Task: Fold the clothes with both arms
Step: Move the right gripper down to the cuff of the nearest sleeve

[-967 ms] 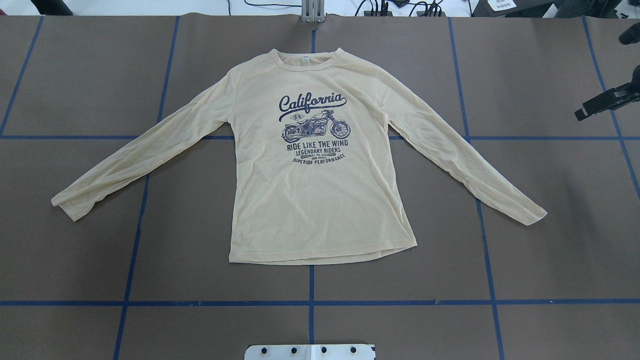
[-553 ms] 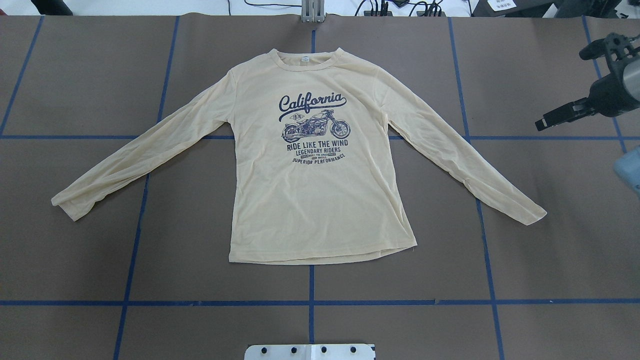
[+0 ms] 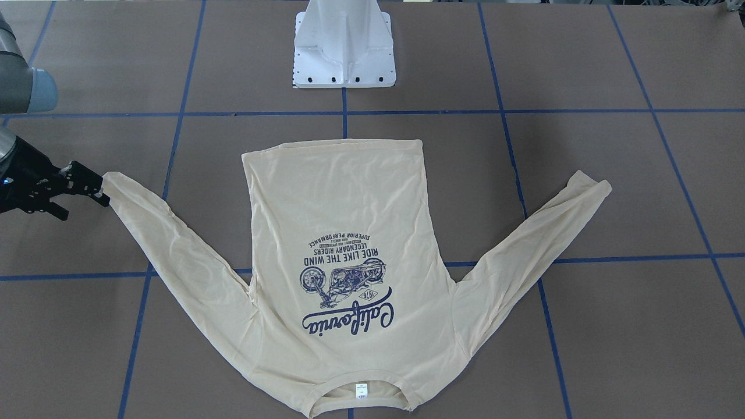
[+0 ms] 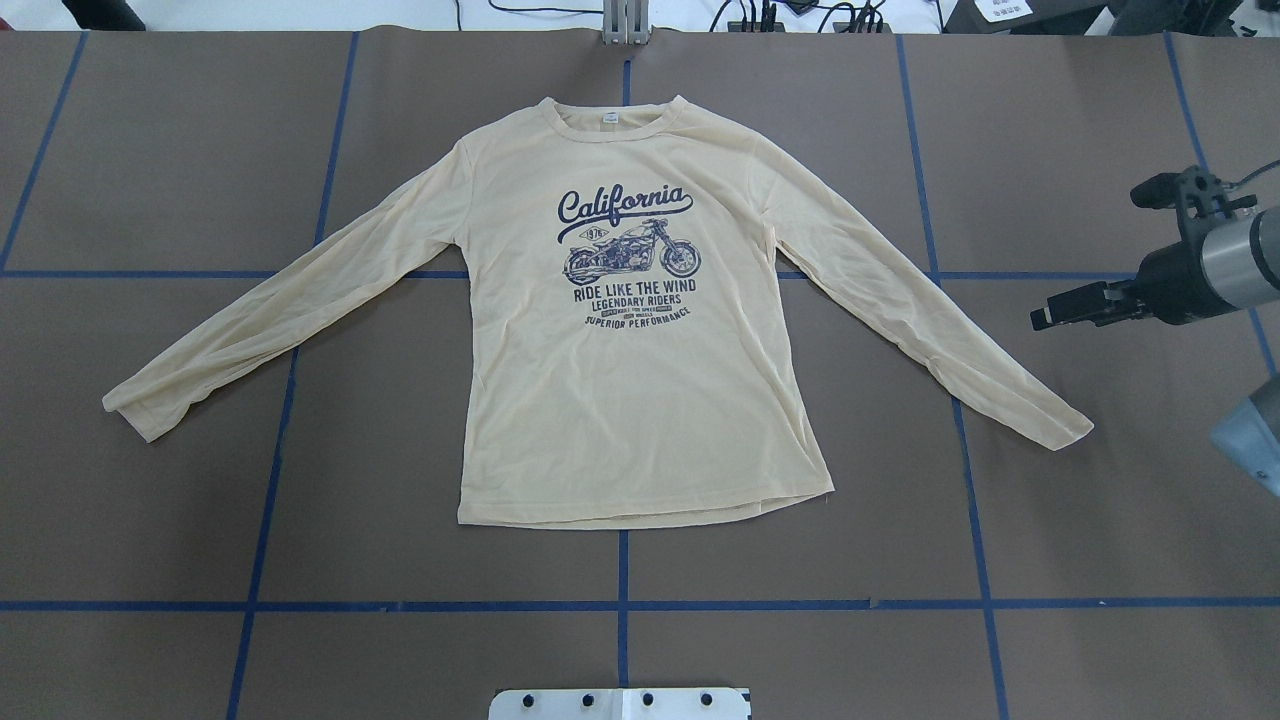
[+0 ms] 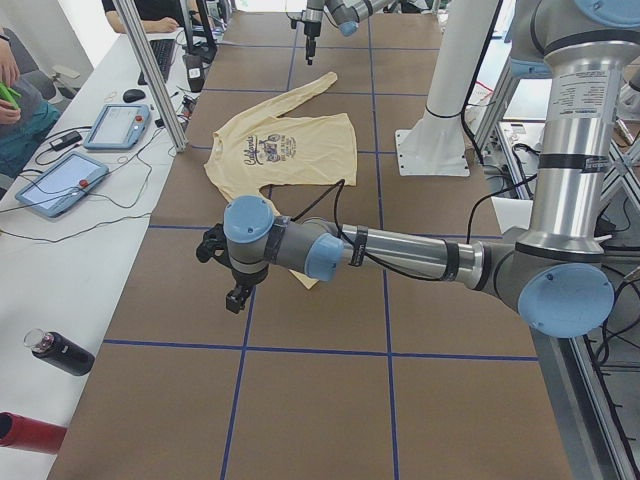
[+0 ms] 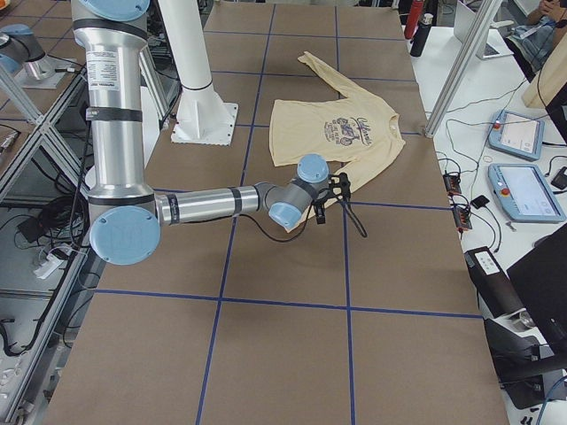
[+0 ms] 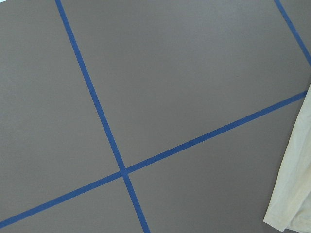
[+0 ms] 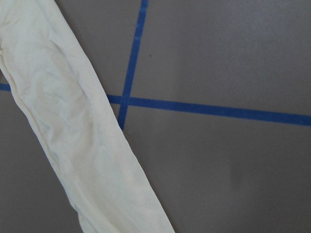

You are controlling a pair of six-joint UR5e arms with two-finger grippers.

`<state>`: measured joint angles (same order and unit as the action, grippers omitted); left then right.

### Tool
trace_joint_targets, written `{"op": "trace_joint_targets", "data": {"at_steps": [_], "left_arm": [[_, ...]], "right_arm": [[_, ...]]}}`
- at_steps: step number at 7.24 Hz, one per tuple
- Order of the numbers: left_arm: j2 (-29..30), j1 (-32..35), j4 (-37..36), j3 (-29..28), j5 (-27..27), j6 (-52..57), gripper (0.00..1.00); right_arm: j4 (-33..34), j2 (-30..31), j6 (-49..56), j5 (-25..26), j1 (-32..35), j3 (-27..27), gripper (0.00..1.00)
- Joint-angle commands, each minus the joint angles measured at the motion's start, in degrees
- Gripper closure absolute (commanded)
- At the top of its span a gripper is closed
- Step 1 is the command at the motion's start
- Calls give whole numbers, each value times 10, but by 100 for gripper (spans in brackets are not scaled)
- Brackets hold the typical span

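Note:
The cream long-sleeved T-shirt [image 4: 640, 420] lies flat and face up on the brown table, sleeves spread, neck away from the robot's base; it also shows in the front-facing view [image 3: 337, 198]. My right gripper [image 4: 1040, 320] hovers just outside the right sleeve, above its cuff [image 4: 1060, 430]. In the front-facing view the right gripper [image 3: 81, 201] is open and empty, one fingertip close beside the cuff. The right wrist view shows that sleeve [image 8: 73, 136]. My left gripper [image 5: 237, 296] shows only in the exterior left view, near the left cuff [image 7: 294, 194]; I cannot tell whether it is open.
The white pedestal base [image 3: 343, 52] stands at the robot's side of the table. Blue tape lines [image 4: 620, 605] grid the brown surface. Tablets [image 5: 118, 125] and bottles [image 5: 60, 352] lie on the white bench along the operators' side.
The right gripper has come in from the overhead view's right edge, moving left and toward the robot, nearer the right sleeve. The shirt has not moved.

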<state>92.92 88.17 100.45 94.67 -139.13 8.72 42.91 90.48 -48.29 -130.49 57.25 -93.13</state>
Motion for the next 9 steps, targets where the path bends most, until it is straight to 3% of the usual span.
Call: {"op": "trace_joint_targets", "data": {"at_steps": [1,9], "left_arm": [[0,1,0,2,-1,0,0],[-1,2,-1,0,-14,0,0]], "right_arm": [[-6,18,-6,1,-25,5,1],[0,54,-6,-10,-72,5,3]]}}
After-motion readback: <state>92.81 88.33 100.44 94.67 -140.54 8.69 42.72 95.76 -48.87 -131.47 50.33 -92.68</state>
